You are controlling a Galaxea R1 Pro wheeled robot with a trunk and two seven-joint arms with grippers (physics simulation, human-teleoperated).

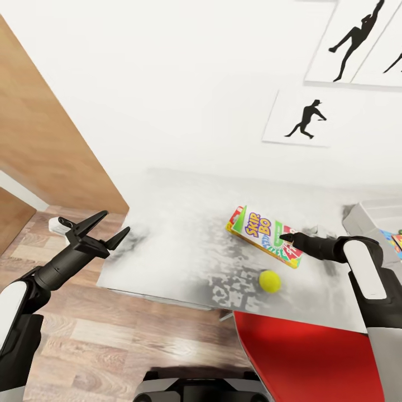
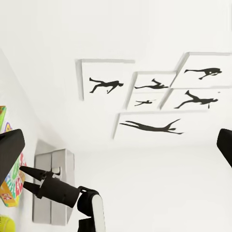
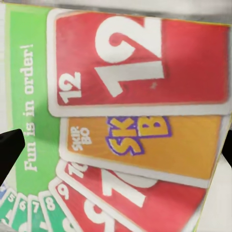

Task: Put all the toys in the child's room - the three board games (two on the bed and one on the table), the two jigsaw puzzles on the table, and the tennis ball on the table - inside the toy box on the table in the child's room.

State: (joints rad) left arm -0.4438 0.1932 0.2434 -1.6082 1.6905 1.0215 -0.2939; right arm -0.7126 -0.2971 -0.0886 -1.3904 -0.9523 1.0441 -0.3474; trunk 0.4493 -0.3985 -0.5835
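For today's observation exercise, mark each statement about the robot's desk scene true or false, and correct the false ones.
1. The white, green and red Skip-Bo game box lies flat on the white-topped table. True.
2. The small yellow-green tennis ball rests on top of the game box. False: it sits on the table beside the box.
3. The right gripper is over the Skip-Bo box. True.
4. The left gripper holds the ball. False: it is open and empty, at the table's far end.
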